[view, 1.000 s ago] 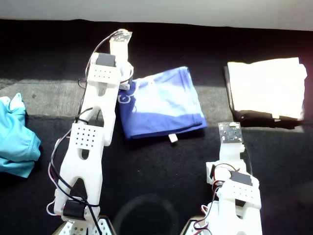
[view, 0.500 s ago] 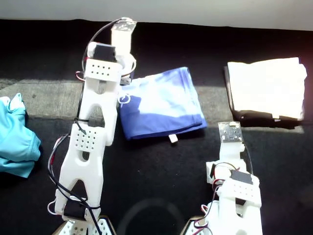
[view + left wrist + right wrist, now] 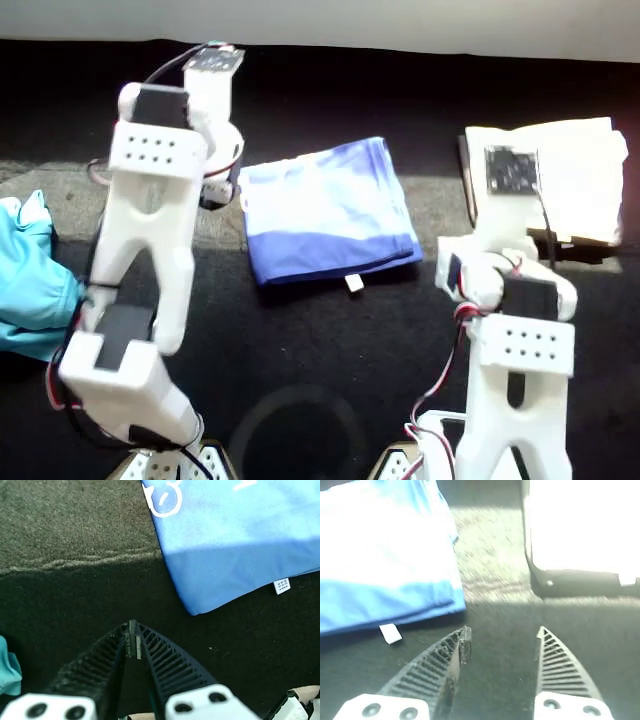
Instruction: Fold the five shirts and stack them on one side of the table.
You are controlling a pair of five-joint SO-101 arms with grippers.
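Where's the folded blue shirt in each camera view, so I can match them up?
High view: the blue shirt lies mid-table between the arms, beside the white folded shirt.
Left wrist view: it lies ahead of the shut left gripper.
Right wrist view: it lies ahead of the open right gripper.
Shared landmark: the small white tag at its near edge.

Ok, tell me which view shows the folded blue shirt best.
The high view: the whole blue shirt lies folded, every edge visible. The left wrist view catches one corner with white print and the tag; the right wrist view catches another part, cut off by the frame.
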